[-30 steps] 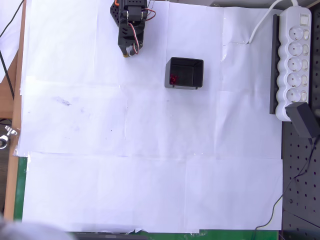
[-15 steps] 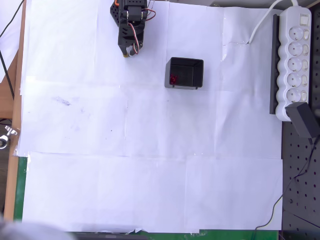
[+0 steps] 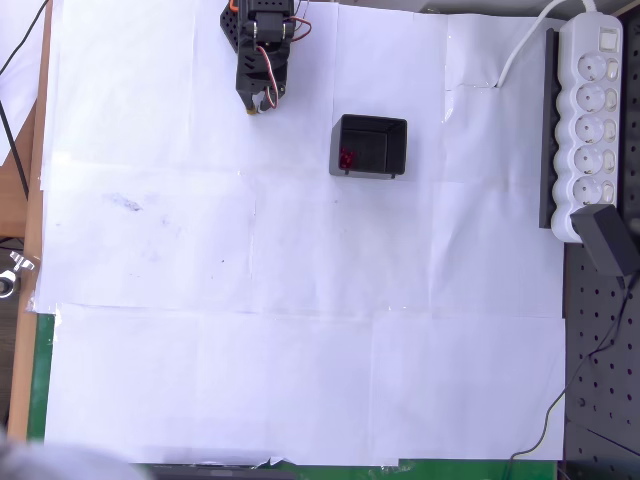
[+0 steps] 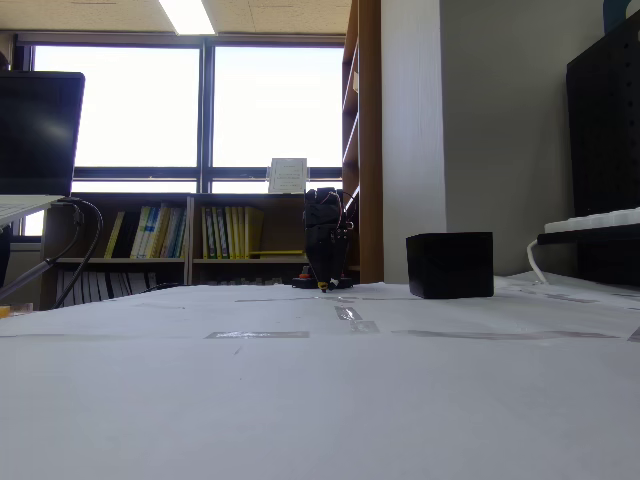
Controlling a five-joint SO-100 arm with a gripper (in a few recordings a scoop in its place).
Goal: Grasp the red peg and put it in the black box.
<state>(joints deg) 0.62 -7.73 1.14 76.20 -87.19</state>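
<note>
The white paper-covered table takes up most of the overhead view, and nothing on it has shifted over the last second: arm, box and peg all sit exactly where they were. The white power strip lies along the right edge, with a black power adapter plugged in at its lower end.

The black box stands in the upper middle of the paper, well apart from every edge, with open sheet on all sides. The arm is folded back at the top edge, its gripper pointing down at the paper to the left of the box and apart from it. The fingers look drawn together and hold nothing.

The red peg lies inside the box, against its left wall. With the peg in the box and the arm parked and still, the task looks finished. In the fixed view the box hides its contents.
</note>
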